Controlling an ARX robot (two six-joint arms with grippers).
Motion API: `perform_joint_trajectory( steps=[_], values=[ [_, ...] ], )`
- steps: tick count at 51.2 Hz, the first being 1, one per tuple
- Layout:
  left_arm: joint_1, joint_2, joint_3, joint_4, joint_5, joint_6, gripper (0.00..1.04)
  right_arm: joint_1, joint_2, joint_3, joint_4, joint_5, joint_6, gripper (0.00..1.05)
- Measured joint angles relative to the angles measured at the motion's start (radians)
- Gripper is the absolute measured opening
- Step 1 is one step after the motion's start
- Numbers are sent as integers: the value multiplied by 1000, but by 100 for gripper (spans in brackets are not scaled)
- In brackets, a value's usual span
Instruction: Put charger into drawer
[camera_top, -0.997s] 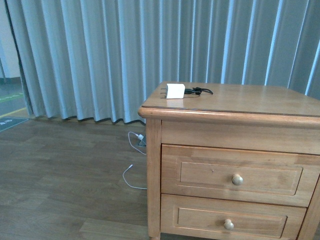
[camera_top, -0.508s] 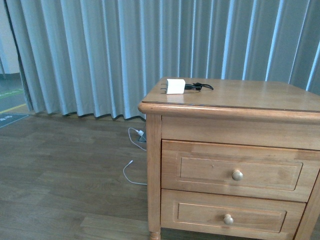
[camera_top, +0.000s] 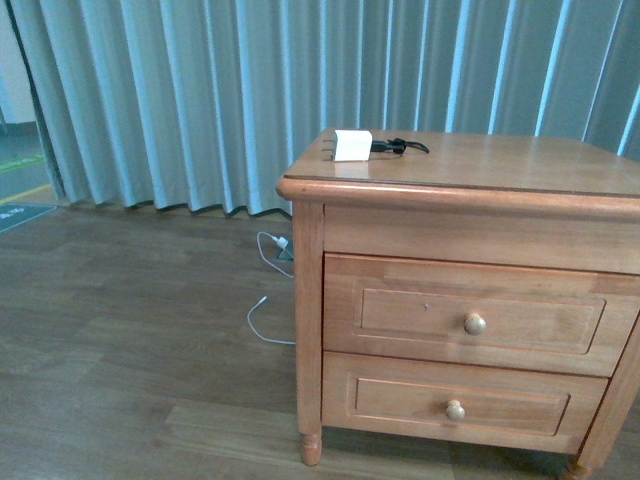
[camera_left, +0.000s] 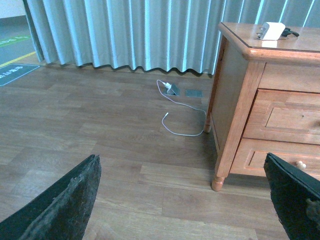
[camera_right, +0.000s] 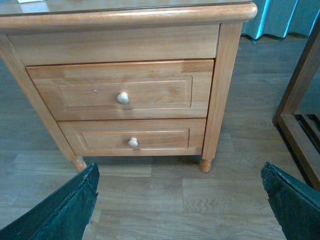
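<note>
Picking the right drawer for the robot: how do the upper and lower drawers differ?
The upper drawer is taller than the lower drawer. The upper drawer's knob looks larger than the lower drawer's knob. Both are shut, honey-brown wood, with a recessed panel and one pale round knob.

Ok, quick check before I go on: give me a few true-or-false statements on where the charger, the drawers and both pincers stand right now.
1. The charger lies on top of the nightstand. True.
2. The drawer is pulled open. False: it is shut, like the shallower drawer below it.
3. The left pincer holds the charger. False: it is open and empty, above the floor.
4. A thin white cable lies on the floor beside the nightstand. True.
5. The right pincer is shut. False: it is open, facing the drawer fronts.
</note>
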Motion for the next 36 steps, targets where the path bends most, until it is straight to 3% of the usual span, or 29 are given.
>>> perform_joint_trajectory(
  steps=[13, 36],
  values=[
    [0, 0, 0, 0, 0, 0, 99, 73, 596, 174, 378, 26, -9, 97],
    [0, 0, 0, 0, 0, 0, 99, 136, 1227, 532, 603, 90, -38, 97]
  ],
)
